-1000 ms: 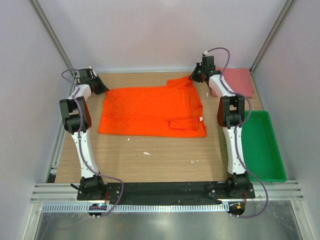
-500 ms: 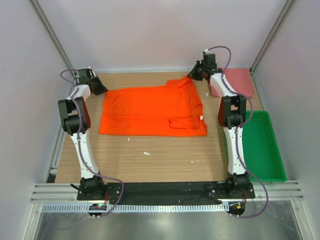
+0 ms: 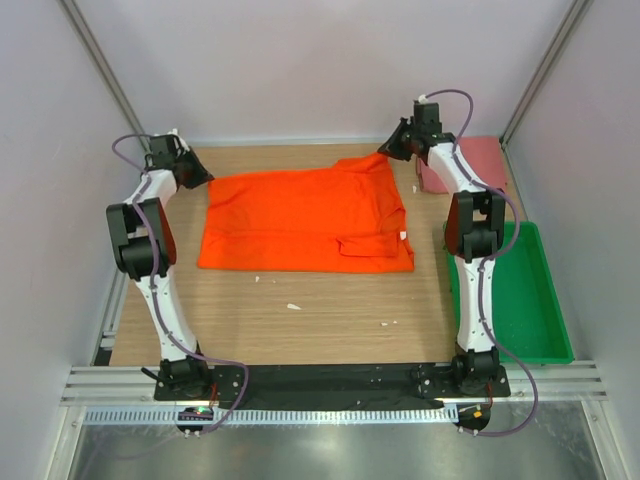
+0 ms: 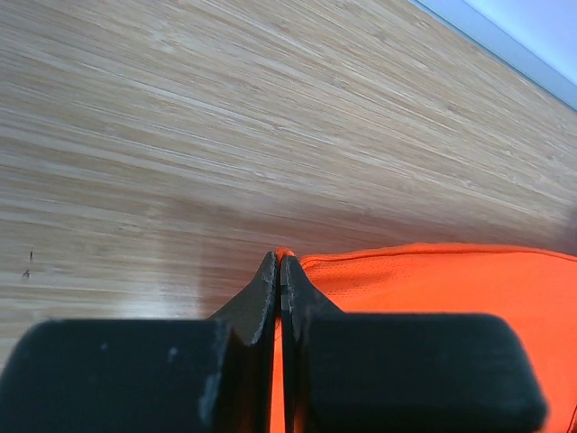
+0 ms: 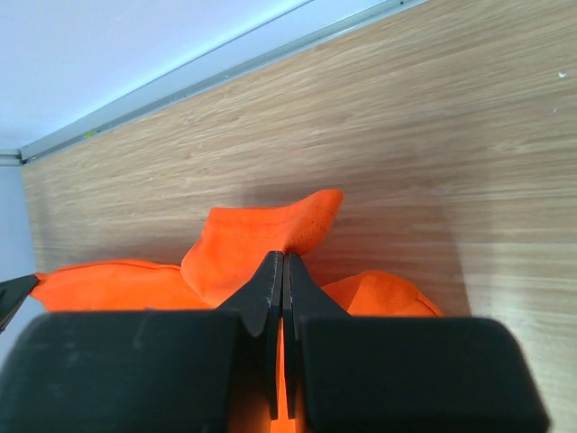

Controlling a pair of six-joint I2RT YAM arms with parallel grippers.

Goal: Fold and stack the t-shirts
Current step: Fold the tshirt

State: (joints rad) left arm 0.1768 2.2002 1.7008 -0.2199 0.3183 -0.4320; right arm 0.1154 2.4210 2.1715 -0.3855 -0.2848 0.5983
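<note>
1. The wooden table [image 3: 300, 330] carries everything.
2. The orange t-shirt [image 3: 300, 215] lies spread flat at the table's middle, with a small flap folded over at its 4 o'clock corner.
3. The green tray [image 3: 535, 300] sits at 4 o'clock from that shirt, near it but apart.
4. The pink-red t-shirt [image 3: 478, 160] lies flat at 1 o'clock, in the table's far corner.
5. The left gripper [image 4: 279, 262], jaws pressed together, pinches the orange shirt's 10 o'clock corner.
6. The right gripper [image 5: 281, 262], jaws likewise closed, pinches the bunched orange cloth at the 1 o'clock corner.
</note>
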